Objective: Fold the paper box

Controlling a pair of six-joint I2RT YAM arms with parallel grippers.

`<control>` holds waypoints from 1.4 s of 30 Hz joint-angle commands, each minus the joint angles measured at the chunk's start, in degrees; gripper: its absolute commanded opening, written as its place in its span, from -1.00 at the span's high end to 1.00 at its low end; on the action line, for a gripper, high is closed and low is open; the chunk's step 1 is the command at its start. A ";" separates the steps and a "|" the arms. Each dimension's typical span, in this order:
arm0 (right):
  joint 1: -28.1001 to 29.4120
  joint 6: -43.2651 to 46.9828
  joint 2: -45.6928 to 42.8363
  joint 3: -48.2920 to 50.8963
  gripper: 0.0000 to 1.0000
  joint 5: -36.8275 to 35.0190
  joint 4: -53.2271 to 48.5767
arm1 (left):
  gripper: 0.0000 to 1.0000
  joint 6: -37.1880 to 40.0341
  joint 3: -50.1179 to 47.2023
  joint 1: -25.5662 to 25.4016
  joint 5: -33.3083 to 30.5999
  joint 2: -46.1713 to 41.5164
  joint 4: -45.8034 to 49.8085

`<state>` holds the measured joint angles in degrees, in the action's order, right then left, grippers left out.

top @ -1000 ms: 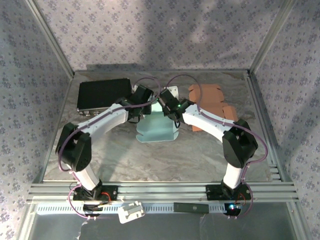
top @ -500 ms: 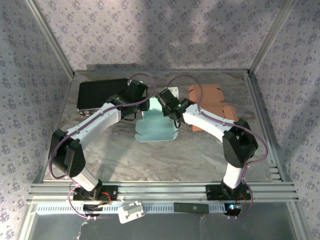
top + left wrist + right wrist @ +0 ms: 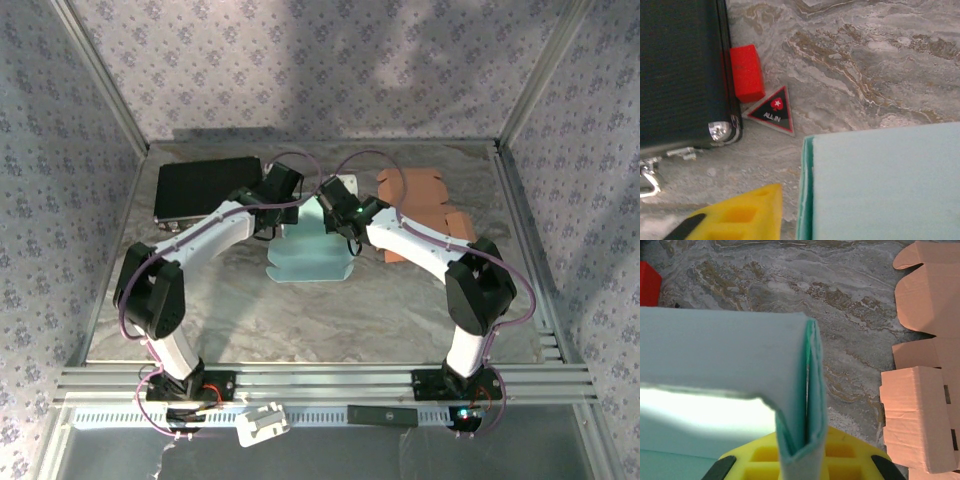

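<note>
Pinching the doubled-over edge of the pale mint-green paper box point(image 3: 715, 360), the right gripper point(image 3: 800, 452) has its yellow moulded fingers point(image 3: 850, 452) closed on two layers of card. In the right wrist view those layers stand up between the fingers as a narrow fold. From the top external camera, the box point(image 3: 312, 262) is held up at its far edge above the grey marbled tabletop point(image 3: 300, 320), its near edge curved with small notched corners. The right gripper point(image 3: 335, 203) meets it at its far right corner.

The left gripper point(image 3: 275, 208) sits at the box's far left corner. In the left wrist view one yellow finger point(image 3: 740, 217) shows just left of the box's point(image 3: 885, 185) raised left edge. Whether it touches the card cannot be told, but that claw is partly open and closing.

Left of the box and farther back lies a black rectangular hard case point(image 3: 205, 190) with a metal corner and latch point(image 3: 677, 70). A red foam block point(image 3: 747, 72) rests against the side of the case that faces the box, and it also shows beyond the box's far left corner in the right wrist view point(image 3: 647, 282). A black triangular token point(image 3: 772, 111) with a red rim, a star and the words "ALL-IN" lies flat just beyond the box's far left corner.

Right of the box, apart from it, lies a salmon-orange cardboard blank point(image 3: 425, 210), partly unfolded, its flaps and slots visible point(image 3: 922, 365).
</note>
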<state>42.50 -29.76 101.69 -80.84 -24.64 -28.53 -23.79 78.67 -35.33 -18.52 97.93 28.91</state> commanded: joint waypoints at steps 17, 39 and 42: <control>-0.90 -9.62 0.21 -1.02 1.00 1.98 -4.89 | 0.00 -6.04 3.27 -3.25 -11.80 -2.70 3.51; -9.80 -78.58 1.02 17.79 0.34 40.52 -6.18 | -0.25 -26.46 2.48 -17.34 -8.08 -22.65 21.43; -9.41 -80.30 -2.24 17.99 -0.14 38.74 -6.14 | -0.25 -26.29 0.79 -17.40 -5.71 -21.84 20.13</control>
<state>32.80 -103.09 103.18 -63.35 14.35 -31.92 -48.73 80.36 -52.53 -26.83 75.79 47.55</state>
